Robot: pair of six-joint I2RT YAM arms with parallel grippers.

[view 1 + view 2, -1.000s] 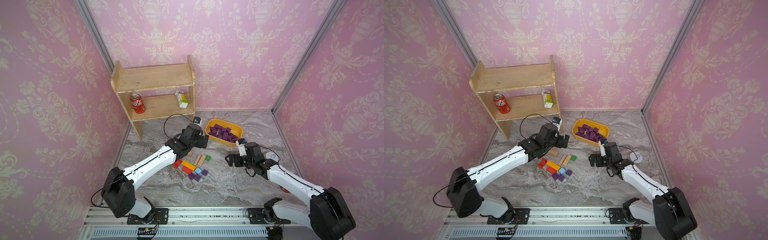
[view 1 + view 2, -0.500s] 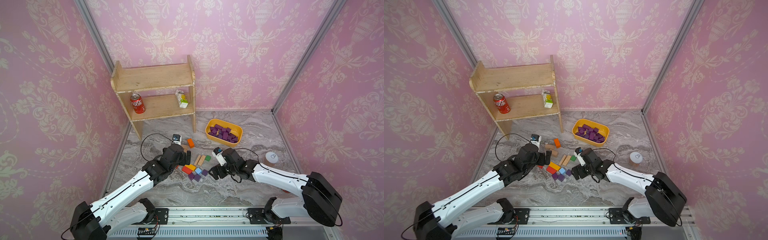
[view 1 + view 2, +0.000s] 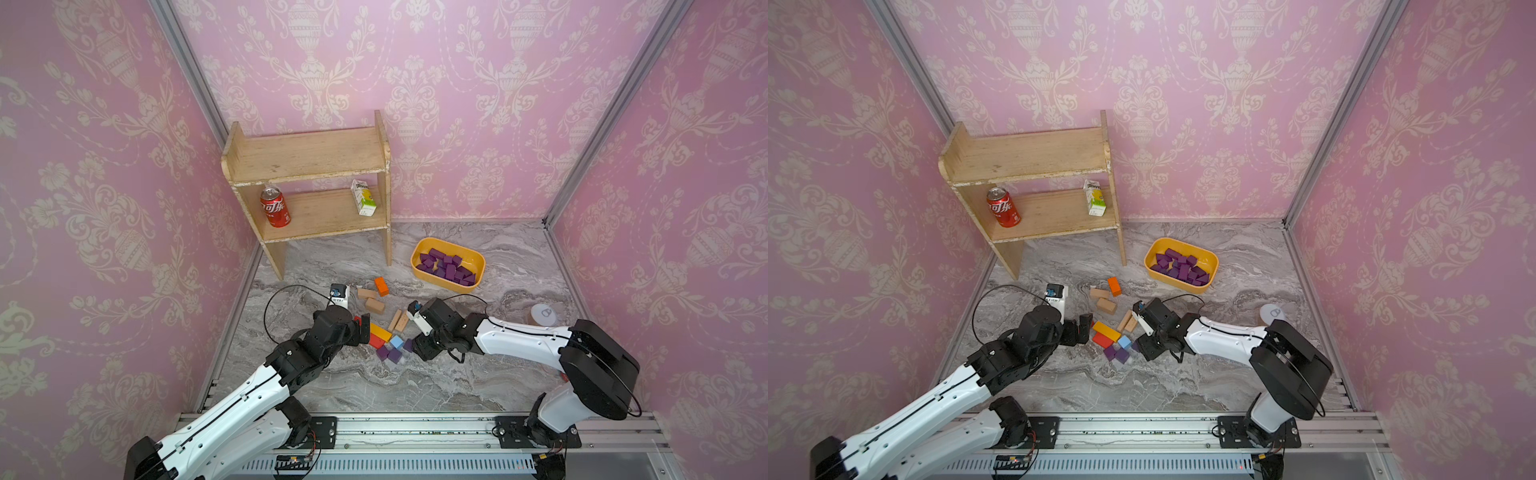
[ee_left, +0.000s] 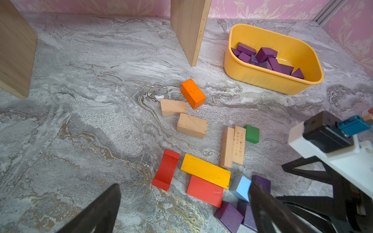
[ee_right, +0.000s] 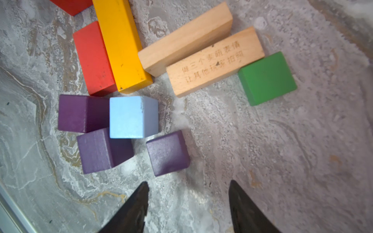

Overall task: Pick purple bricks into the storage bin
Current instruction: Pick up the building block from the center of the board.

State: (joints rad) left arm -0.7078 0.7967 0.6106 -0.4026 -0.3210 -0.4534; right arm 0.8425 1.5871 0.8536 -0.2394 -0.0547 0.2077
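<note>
1. The marble surface [image 3: 374,386] carries everything. The wooden shelf [image 3: 307,156] stands at its back, well apart from the work.
2. The yellow bin [image 3: 473,254] sits near the shelf's leg and already holds most of the purple bricks [image 3: 446,266].
3. The left hand [image 4: 183,187] hangs wide and empty above the mixed blocks. The right hand [image 5: 188,182] is partly parted, holding nothing, low beside the loose cubes.
4. A yellow bar [image 5: 121,44], a red block [image 5: 92,58] and tan bars [image 5: 214,62] lie just beyond.
5. Three bricks lie on the surface. They are probably light, stiff painted wood with smooth faces, best pinched on opposite flat sides. The nearest brick [image 5: 167,152] stands alone just ahead of the right hand. The other two bricks [image 5: 83,113] [image 5: 101,151] touch a blue cube [image 5: 133,117], which would crowd a finger.
</note>
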